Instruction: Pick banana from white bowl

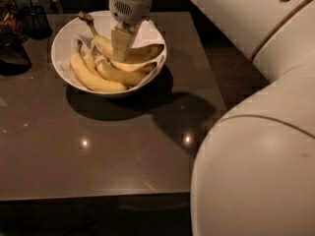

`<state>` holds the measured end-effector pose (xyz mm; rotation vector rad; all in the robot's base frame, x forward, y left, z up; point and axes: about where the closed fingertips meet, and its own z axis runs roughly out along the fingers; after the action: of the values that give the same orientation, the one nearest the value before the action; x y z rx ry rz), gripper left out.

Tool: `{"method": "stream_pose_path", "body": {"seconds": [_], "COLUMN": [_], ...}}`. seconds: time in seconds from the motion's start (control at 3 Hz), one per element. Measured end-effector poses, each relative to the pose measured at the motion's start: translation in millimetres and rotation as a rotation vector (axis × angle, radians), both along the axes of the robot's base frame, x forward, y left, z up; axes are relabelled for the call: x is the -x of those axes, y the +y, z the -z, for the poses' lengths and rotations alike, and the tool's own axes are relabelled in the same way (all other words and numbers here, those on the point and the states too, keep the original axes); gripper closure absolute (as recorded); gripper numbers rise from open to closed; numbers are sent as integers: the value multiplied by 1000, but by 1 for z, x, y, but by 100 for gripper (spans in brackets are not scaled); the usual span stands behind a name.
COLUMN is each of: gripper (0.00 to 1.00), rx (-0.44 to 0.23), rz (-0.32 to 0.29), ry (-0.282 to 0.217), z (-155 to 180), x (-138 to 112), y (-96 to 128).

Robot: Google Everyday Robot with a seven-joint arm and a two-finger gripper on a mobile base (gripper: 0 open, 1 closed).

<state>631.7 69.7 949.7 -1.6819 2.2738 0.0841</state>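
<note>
**Gripper down among the fruit in the white bowl**

The gripper [121, 44] hangs straight down into the white bowl [58, 39], right against the banana [101, 44] with the knobby brown stem. That banana lies across the back of the pile. Clamped or not? Clamped. The danger is that the other bananas [96, 78] lie pressed against it, so a lift could drag one out onto the table [98, 146]. A shallow hold on that curved skin could also slip.

We see the tool [121, 50] down in the white bowl [61, 36], hiding the middle of the banana [101, 43]. The robot arm [256, 132] runs off the right and bottom edges. Dark objects [19, 28] at the left edge of the counter [98, 151] are cropped and cannot be identified.
</note>
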Motion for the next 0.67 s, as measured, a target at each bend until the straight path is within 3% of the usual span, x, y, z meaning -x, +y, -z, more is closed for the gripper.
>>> {"method": "stream_pose_path", "body": {"seconds": [0.67], "gripper": [100], "rx": [-19], "rz": [37], "ry": [-49], "z": [-16], "x": [48], "y": [-7]}}
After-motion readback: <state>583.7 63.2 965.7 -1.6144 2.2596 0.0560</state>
